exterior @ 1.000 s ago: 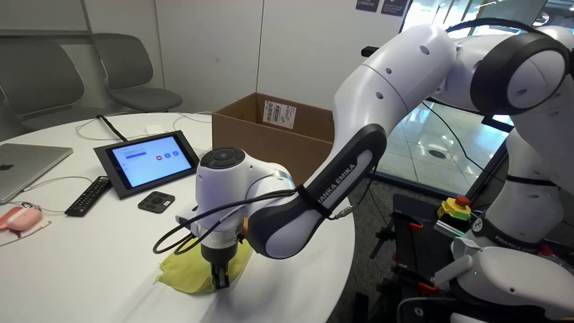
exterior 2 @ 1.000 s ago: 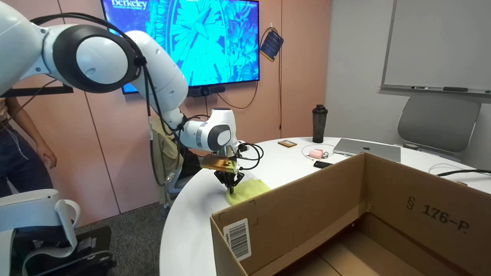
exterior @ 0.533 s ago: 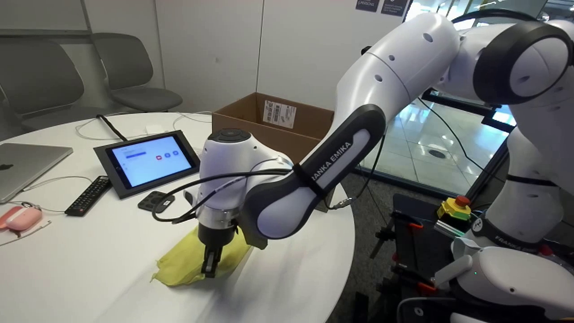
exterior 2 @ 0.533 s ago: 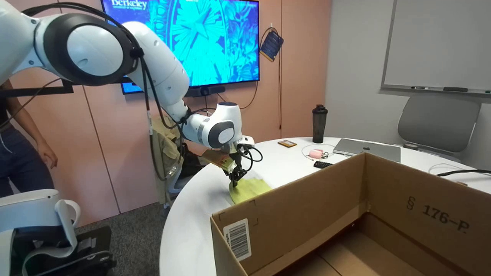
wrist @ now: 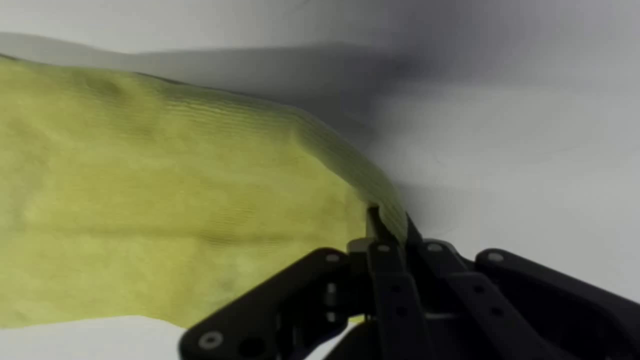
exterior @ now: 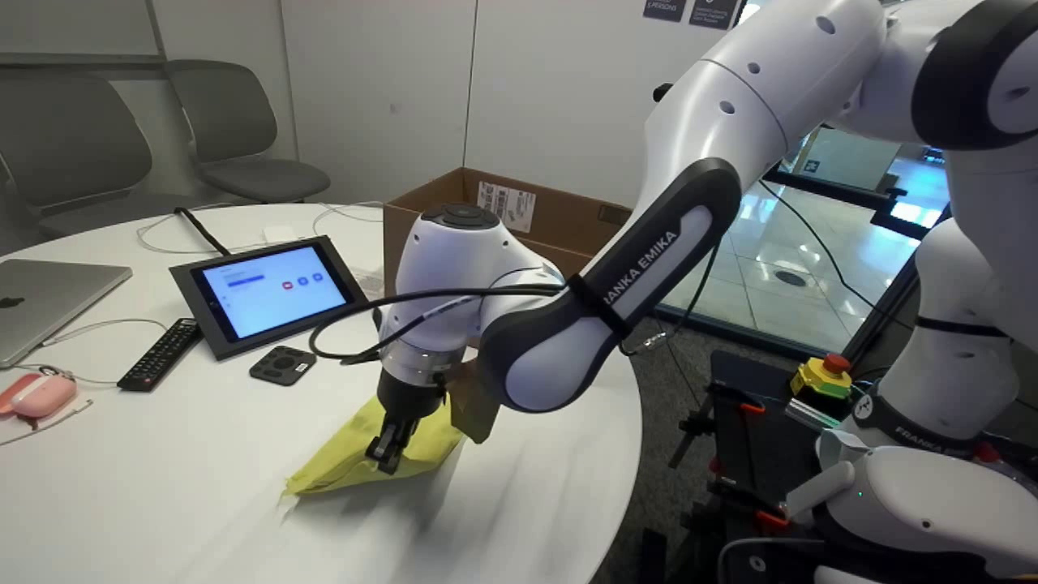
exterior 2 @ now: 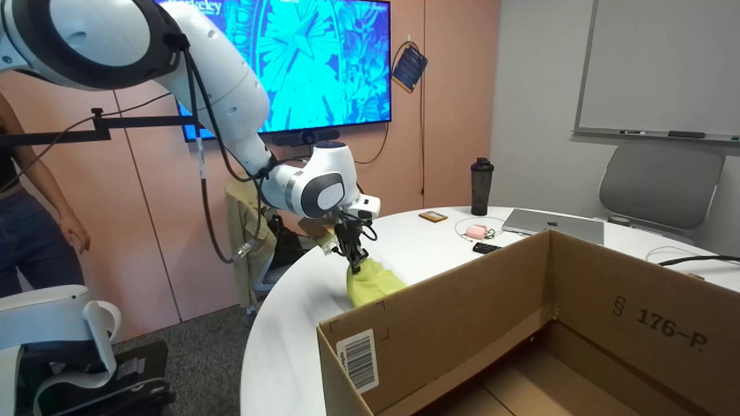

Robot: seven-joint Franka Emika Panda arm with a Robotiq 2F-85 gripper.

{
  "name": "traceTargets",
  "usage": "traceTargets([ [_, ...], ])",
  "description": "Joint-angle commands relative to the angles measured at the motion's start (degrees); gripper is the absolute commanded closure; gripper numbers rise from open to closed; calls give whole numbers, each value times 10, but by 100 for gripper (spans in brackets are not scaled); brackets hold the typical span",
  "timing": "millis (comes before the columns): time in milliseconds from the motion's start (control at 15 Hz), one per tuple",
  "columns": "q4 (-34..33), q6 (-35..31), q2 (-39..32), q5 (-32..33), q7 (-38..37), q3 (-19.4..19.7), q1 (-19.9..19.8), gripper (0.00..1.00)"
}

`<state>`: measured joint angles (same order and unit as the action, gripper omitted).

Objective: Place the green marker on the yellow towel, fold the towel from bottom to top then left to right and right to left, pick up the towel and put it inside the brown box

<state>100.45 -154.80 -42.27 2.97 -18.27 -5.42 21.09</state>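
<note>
The yellow towel lies on the white table, with the edge nearest my gripper raised off the surface. It also shows in an exterior view, partly behind the box wall, and fills the left of the wrist view. My gripper is shut on the towel's edge, with a strip of cloth pinched between the fingertips. The gripper shows in both exterior views, tilted and a little above the table. The brown box is open at the top; it also stands behind the arm. The green marker is not visible.
On the table are a tablet on a stand, a black remote, a small black pad, a pink earphone case, a laptop and a dark bottle. The table's curved edge runs near the arm.
The gripper has risen and tilted, carrying the towel's near edge up and back over the rest of the cloth. The arm's upper links have moved up with it. The box has not moved.
</note>
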Motion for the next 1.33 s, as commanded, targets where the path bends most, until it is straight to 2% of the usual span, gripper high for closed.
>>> traceTargets([
  [0, 93, -54, 63, -19, -108, 47, 43, 96],
  [533, 224, -133, 119, -41, -321, 129, 105, 96],
  [733, 255, -149, 119, -34, -406, 173, 133, 96],
  [1000, 271, -141, 104, -31, -509, 233, 163, 98],
  [1267, 261, -98, 81, -36, -603, 259, 168, 97],
])
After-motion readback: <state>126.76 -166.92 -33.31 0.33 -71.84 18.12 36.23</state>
